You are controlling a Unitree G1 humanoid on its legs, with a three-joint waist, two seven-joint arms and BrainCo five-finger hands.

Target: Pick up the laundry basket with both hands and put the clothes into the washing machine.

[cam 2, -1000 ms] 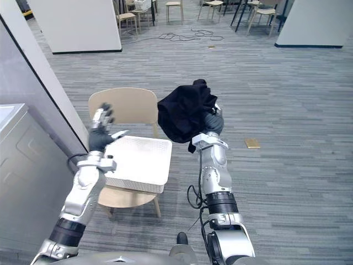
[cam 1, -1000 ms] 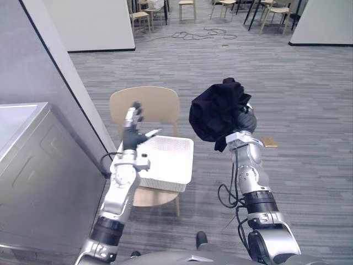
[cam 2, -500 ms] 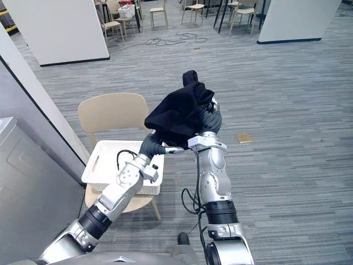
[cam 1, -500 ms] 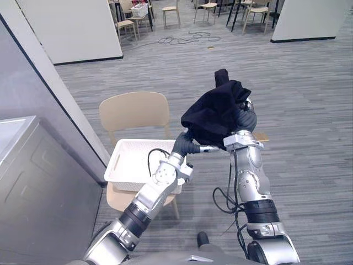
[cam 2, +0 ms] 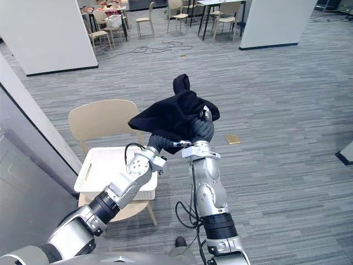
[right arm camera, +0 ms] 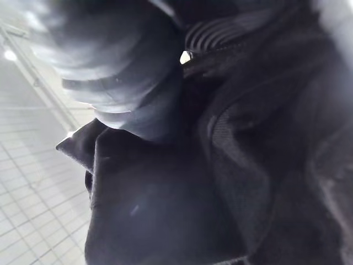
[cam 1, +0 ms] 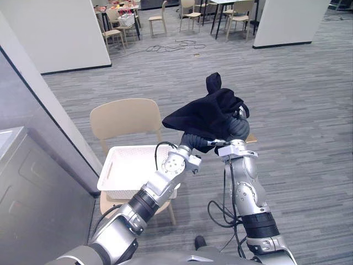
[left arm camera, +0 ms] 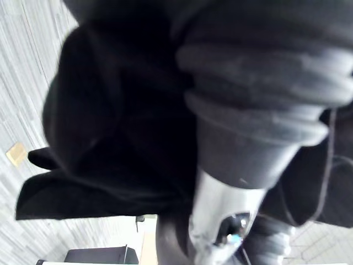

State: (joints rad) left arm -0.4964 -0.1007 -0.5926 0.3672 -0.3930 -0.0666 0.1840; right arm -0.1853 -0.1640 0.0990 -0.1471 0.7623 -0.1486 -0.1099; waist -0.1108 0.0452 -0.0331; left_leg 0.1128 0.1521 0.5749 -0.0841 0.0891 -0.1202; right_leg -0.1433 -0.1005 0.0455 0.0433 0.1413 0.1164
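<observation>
A black garment (cam 1: 207,113) hangs draped over my raised right hand (cam 1: 238,128), well above the floor and to the right of the chair. My left hand (cam 1: 193,141) reaches across from the lower left, and its fingers are buried under the cloth's lower edge beside the right wrist. Both hands' fingers are hidden in the fabric. In the left wrist view the black garment (left arm camera: 116,121) lies close against a dark ribbed cover. The white laundry basket (cam 1: 108,170) rests on a beige chair (cam 1: 124,118), with no clothes visible inside. The grey washing machine (cam 1: 38,193) stands at the far left.
A grey partition wall (cam 1: 49,105) runs beside the washing machine and behind the chair. A small tan object (cam 2: 233,139) lies on the floor to the right. Chairs and tables (cam 1: 190,8) and loose cables (cam 1: 165,45) are far back. Open carpet spreads to the right.
My left hand has swung from above the basket over to the right and gone under the black garment. The right hand still holds the garment up. The camera has shifted.
</observation>
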